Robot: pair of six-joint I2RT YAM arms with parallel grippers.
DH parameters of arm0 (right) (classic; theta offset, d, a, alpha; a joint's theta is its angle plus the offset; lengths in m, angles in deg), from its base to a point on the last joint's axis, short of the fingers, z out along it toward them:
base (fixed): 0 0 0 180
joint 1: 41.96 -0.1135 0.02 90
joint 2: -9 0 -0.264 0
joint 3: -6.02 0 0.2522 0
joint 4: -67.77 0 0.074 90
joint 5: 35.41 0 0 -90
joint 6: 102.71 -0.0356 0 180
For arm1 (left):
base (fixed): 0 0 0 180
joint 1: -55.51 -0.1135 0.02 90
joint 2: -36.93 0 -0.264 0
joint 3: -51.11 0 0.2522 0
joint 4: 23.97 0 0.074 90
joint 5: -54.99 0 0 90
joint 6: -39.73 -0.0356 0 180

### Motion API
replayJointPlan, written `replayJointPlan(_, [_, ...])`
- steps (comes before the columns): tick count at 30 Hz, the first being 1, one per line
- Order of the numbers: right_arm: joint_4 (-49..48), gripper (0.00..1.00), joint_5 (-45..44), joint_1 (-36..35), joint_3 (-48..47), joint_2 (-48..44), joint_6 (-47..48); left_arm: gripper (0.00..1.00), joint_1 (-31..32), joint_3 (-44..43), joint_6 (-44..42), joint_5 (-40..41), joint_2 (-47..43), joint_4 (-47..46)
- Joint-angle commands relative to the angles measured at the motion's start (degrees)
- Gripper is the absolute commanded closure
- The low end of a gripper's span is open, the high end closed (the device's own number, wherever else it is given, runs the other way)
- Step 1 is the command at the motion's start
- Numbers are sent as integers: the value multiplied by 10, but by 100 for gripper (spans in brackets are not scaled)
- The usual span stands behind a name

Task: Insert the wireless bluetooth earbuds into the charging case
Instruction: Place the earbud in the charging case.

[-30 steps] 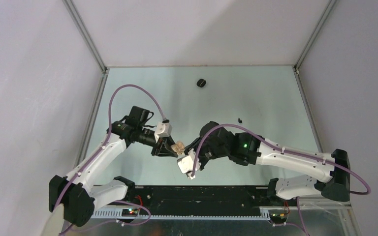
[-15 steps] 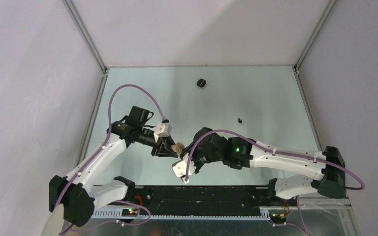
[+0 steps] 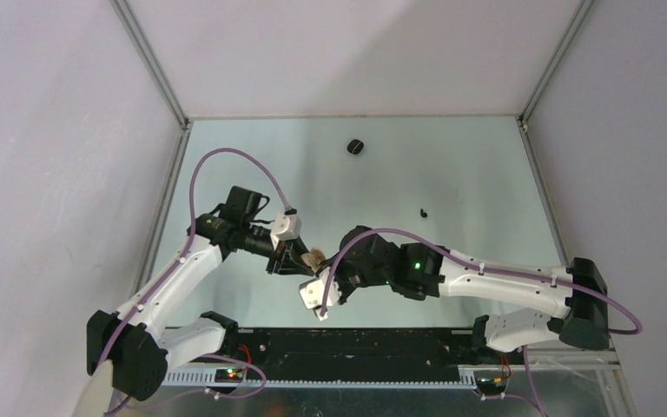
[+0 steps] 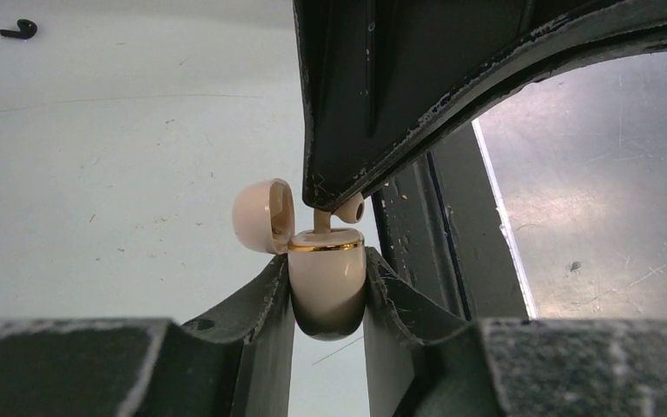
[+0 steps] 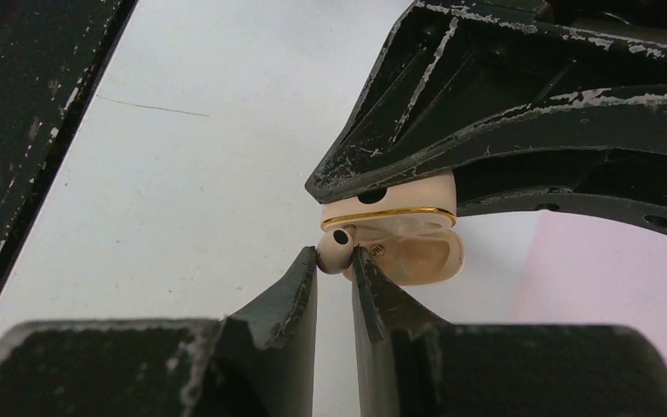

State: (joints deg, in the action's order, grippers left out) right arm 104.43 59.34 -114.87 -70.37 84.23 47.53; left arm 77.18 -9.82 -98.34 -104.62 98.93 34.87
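My left gripper (image 4: pixel 326 261) is shut on a beige charging case (image 4: pixel 326 287) with a gold rim, and its lid (image 4: pixel 265 215) hangs open to the left. A beige earbud (image 5: pixel 334 250) is pinched by its head in my right gripper (image 5: pixel 336 256). In the left wrist view the earbud (image 4: pixel 347 208) sits right at the case's mouth, with its stem reaching down to the rim. From above, the case (image 3: pixel 314 258) lies between both grippers near the table's front. A black earbud (image 3: pixel 423 211) lies alone on the table to the right.
A round black object (image 3: pixel 356 146) lies at the back middle of the table. The black earbud (image 4: pixel 19 29) also shows at the far upper left of the left wrist view. A black rail (image 3: pixel 347 343) runs along the near edge.
My right arm has shifted only slightly, with its gripper still at the case. The right jaws have narrowed onto the earbud. The left arm has held still.
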Motion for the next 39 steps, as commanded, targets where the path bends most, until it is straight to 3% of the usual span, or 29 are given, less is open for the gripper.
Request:
replayJointPlan(1, [-35,80,-15,-3,-11,8,-25,94,0,-17,5,-34,-10,-13])
replayJointPlan(20, [-64,80,34,55,-40,-5,-195,93,-16,3,44,-33,-44,-77])
replayJointPlan(31, [-65,82,-11,60,-73,7,-254,93,-16,11,45,-23,-61,-86])
replayJointPlan(39, [-61,77,-46,51,-91,8,-259,93,-16,14,44,-24,-60,-90])
